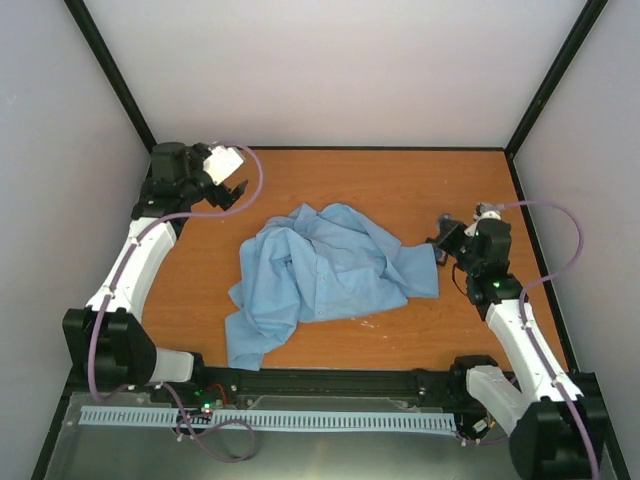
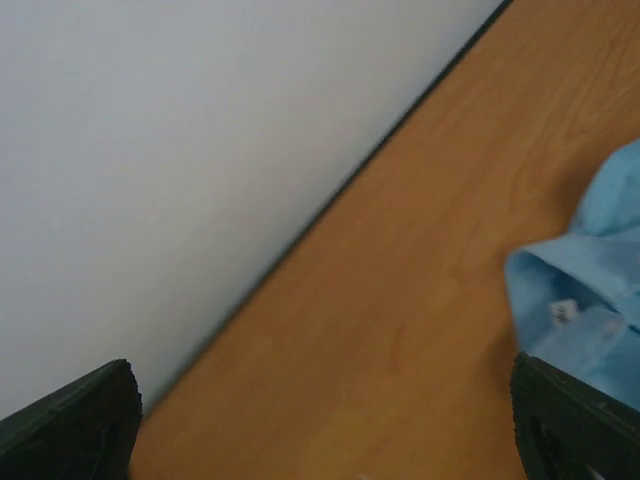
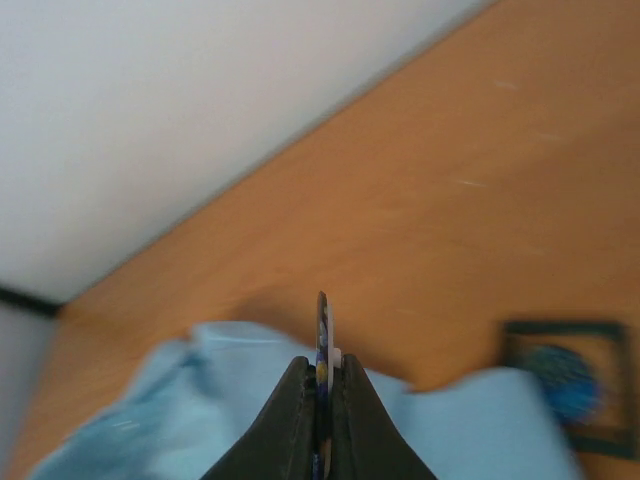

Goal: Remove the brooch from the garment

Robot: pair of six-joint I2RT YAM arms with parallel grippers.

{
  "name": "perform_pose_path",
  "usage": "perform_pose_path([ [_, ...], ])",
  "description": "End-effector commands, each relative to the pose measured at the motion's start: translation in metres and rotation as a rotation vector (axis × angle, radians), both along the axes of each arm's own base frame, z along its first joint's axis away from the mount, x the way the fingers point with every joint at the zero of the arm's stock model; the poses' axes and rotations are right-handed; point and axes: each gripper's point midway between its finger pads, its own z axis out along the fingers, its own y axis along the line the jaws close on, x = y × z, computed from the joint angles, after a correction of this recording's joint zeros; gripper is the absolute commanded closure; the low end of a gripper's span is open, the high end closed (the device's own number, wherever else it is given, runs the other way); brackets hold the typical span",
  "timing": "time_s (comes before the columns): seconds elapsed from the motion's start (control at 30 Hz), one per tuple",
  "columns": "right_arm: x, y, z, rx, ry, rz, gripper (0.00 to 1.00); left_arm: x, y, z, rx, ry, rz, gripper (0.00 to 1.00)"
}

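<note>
The garment [image 1: 320,270], a crumpled light blue shirt, lies in the middle of the wooden table. My right gripper [image 1: 440,243] is at the shirt's right edge. In the right wrist view it [image 3: 322,385] is shut on the brooch [image 3: 322,325], a thin dark blue disc seen edge-on with a white back, standing up between the black fingertips [image 3: 290,415] above the blue fabric [image 3: 180,420]. I cannot tell whether the brooch still touches the shirt. My left gripper [image 1: 235,190] is open and empty near the back left corner. Its wrist view [image 2: 320,430] shows a shirt fold [image 2: 600,290] at the right.
White walls with black corner posts [image 1: 110,70] enclose the table on three sides. Bare wood [image 1: 400,190] lies behind and around the shirt. A blurred dark square outline with a blue spot [image 3: 565,385] shows to the right of the shirt in the right wrist view.
</note>
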Motion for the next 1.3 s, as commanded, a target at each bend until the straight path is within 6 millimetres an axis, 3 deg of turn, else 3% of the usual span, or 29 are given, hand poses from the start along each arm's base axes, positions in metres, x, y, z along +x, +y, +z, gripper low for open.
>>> perform_pose_path([
  [0.0, -0.006, -0.064, -0.060, -0.108, 0.156, -0.220, 0.97, -0.009, 0.008, -0.019, -0.281, 0.243, 0.088, 0.00],
  [0.07, -0.003, -0.077, -0.071, -0.113, 0.177, -0.271, 0.97, -0.006, 0.016, -0.027, -0.318, 0.278, 0.116, 0.00],
  [0.2, 0.011, -0.084, -0.099, -0.111, 0.246, -0.299, 0.97, 0.002, 0.036, -0.042, -0.382, 0.285, 0.176, 0.00],
  [0.4, 0.026, -0.075, -0.134, -0.077, 0.322, -0.247, 0.97, 0.008, 0.075, -0.076, -0.493, 0.321, 0.268, 0.00],
  [0.57, 0.031, -0.063, -0.146, -0.028, 0.336, -0.193, 0.97, 0.008, 0.107, -0.093, -0.574, 0.291, 0.330, 0.00],
  [0.8, 0.037, -0.059, -0.164, 0.023, 0.375, -0.178, 0.98, 0.006, 0.108, -0.112, -0.608, 0.268, 0.345, 0.00],
  [1.0, 0.033, -0.066, -0.179, 0.031, 0.432, -0.192, 0.97, 0.006, 0.107, -0.112, -0.665, 0.237, 0.346, 0.00],
  [1.03, 0.032, -0.065, -0.181, 0.030, 0.438, -0.188, 0.95, 0.005, 0.107, -0.111, -0.669, 0.226, 0.344, 0.00],
  [1.13, 0.031, -0.064, -0.179, 0.020, 0.448, -0.174, 0.77, 0.008, 0.109, -0.111, -0.675, 0.215, 0.351, 0.00],
  [1.27, 0.029, -0.063, -0.162, -0.003, 0.414, -0.156, 0.57, 0.010, 0.112, -0.114, -0.684, 0.207, 0.362, 0.00],
])
